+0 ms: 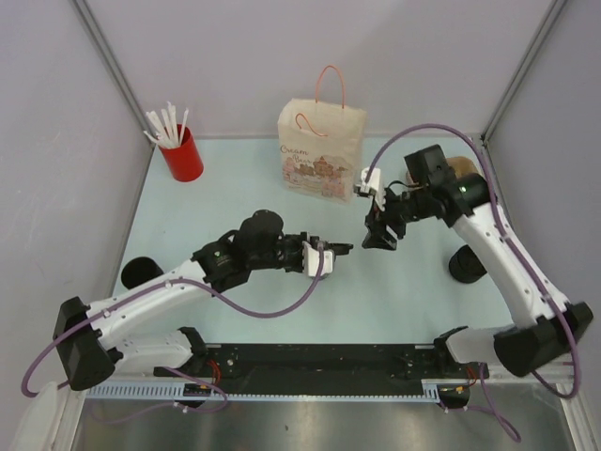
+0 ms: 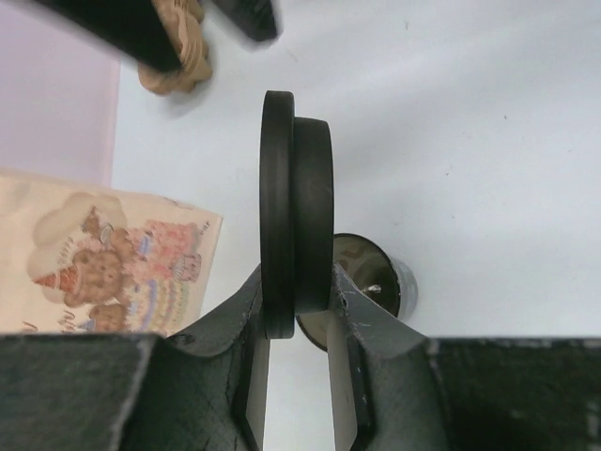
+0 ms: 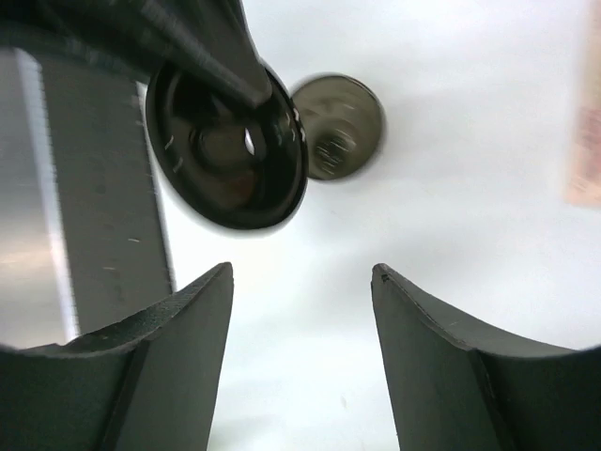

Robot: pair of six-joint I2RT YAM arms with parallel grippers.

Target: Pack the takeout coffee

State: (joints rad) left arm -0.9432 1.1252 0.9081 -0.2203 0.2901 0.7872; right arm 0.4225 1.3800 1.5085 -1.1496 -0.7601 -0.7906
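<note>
Left gripper [image 2: 299, 293] pinches the lid [image 2: 296, 216] edgewise, right gripper [image 3: 300, 282] gapes empty; the thin grip may slip, toppling the cup [image 2: 374, 278].

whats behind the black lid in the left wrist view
The takeout coffee cup, standing on the table. Part of it is hidden by the lid and a finger of the left pincer gripping it; its contents cannot be made out.

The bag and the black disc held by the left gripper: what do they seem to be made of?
The bag looks like matte beige paper: printed picture, folded edges, thin pink cord handles. The black disc is probably moulded plastic: smooth, slightly glossy, with a stepped edge.
</note>
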